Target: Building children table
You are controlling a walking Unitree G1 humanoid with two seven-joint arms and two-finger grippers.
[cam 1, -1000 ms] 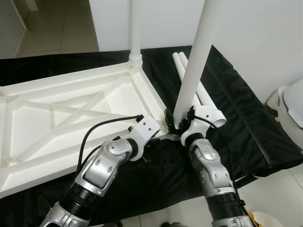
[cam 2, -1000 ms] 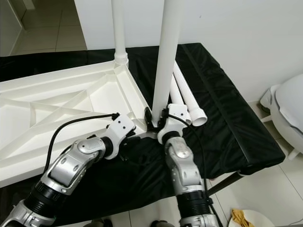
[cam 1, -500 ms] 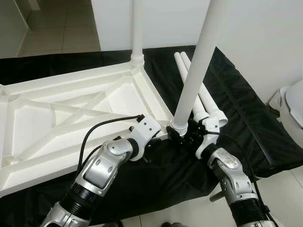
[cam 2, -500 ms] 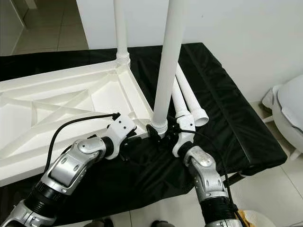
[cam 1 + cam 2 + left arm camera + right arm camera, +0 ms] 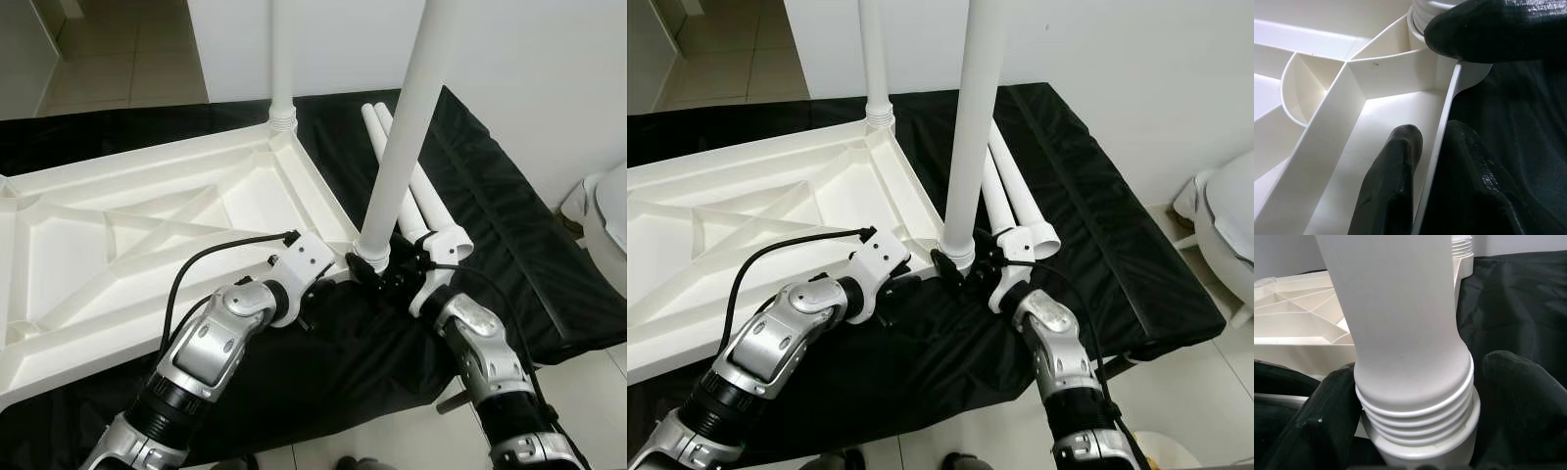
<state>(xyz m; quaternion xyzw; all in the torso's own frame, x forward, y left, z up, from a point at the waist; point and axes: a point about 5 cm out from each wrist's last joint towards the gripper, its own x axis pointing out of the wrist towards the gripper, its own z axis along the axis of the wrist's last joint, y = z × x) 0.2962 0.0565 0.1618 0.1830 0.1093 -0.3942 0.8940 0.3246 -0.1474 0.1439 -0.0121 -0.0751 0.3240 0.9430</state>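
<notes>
Tabletop (image 5: 147,235): lay upside down on the black cloth (image 5: 509,225).
Leg (image 5: 397,166): stood in the near corner socket; hollow, stiff, smooth plastic, probably light.
Right gripper (image 5: 1415,396): fingers open around the leg's threaded base, the best place to hold.
Left gripper (image 5: 1425,161): fingers pinched the tabletop rim.

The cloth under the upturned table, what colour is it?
Black cloth, plain; clearest in the right eye view.

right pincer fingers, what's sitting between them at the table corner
The threaded base of the upright white leg stands between the right pincer fingers, at the tabletop corner socket. The right wrist view shows it closest.
</notes>
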